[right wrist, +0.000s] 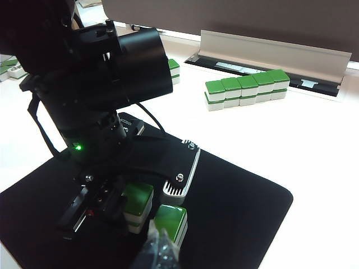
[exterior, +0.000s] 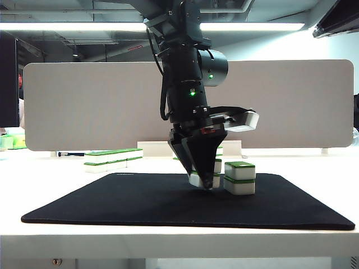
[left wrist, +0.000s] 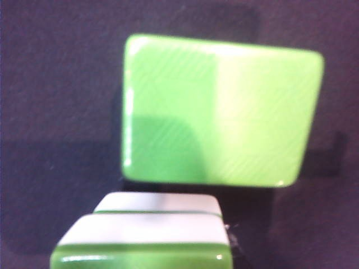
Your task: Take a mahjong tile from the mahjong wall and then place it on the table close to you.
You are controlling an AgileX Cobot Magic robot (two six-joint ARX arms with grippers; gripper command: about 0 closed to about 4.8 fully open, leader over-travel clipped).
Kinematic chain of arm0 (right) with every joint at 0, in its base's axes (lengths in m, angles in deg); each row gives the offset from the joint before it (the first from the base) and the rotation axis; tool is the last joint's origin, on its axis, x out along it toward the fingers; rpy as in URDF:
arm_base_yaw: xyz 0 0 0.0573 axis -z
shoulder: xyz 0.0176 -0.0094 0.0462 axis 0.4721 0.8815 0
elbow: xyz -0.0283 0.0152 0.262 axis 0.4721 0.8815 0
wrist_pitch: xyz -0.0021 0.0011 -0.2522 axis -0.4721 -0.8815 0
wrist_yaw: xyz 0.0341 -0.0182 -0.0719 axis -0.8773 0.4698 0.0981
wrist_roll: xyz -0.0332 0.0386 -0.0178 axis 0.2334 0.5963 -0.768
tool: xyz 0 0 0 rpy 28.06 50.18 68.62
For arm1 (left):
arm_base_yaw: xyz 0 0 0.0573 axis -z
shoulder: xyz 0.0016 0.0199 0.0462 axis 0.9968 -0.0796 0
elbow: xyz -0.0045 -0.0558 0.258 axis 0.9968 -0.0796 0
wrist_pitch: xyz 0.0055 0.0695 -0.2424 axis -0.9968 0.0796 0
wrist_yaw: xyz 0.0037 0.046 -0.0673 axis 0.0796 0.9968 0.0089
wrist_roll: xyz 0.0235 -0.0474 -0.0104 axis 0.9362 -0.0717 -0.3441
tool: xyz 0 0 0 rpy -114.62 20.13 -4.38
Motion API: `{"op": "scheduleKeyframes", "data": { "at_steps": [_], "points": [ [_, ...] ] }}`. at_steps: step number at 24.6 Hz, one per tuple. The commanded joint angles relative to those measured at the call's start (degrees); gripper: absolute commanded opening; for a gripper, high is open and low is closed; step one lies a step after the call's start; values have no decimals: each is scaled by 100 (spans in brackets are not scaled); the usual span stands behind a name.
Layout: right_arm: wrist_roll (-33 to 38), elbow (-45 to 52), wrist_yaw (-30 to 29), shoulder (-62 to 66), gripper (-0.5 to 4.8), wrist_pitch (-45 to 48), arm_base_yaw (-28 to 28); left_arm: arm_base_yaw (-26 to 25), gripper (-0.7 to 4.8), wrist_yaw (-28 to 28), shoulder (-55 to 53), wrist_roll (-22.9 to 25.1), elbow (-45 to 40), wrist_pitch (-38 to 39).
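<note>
Down at the black mat (exterior: 140, 202), the left pincer (exterior: 203, 182) points its tips at the cloth. From the exterior view it appears to be pinching a two-high stack of mahjong tiles (exterior: 196, 180), white side showing, at or just above the surface. A two-high stack (exterior: 239, 178) stands just beside the pincer, on the side away from the mahjong wall (exterior: 112, 158). The wall sits well apart from the pincer, farther back on the counter (exterior: 168, 238) and in front of the divider panel (exterior: 84, 106).

From the left wrist, the neighbouring stack's green top (left wrist: 219, 112) fills much of the frame, with dark mat all round it. The held pair (left wrist: 146, 235) shows just beside it at the bottom edge, separated by a narrow gap. The fingers themselves do not show in this view.

From the right wrist, the left pincer (right wrist: 104, 210) is down on the mat with two green-topped stacks (right wrist: 137, 199) just beside it, and the five-long wall lies far beyond. The tips are hidden, so contact cannot be read here. The right pincer (right wrist: 160, 252) shows only as a dark blur at the frame's edge, and it is pressed together.

Judged from this, the step in hand is the set-down. It calls for lowering straight until the held pair lies flat, spreading the pincer only a little, and lifting vertically so the neighbouring stack is not clipped.
</note>
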Motion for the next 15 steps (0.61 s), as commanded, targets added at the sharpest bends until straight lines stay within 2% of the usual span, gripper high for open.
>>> {"op": "scheduleKeyframes", "data": {
  "at_steps": [1, 8, 9, 12, 15],
  "points": [
    [-24, -15, 11, -7, -1, 63, -4, 22, 223, -251, 26, -2, -111, -122],
    [-22, -15, 11, -7, -1, 66, -4, 22, 225, -251, -7, -20, -256, -164],
    [-22, -15, 11, -7, -1, 66, -4, 22, 235, -251, -7, -20, -256, -162],
    [-22, -15, 11, -7, -1, 68, -4, 22, 325, -225, -7, -26, -254, -44],
    [-22, -15, 11, 11, -1, 85, -4, 22, 344, -188, -4, -197, -245, 15]
  ]
}}
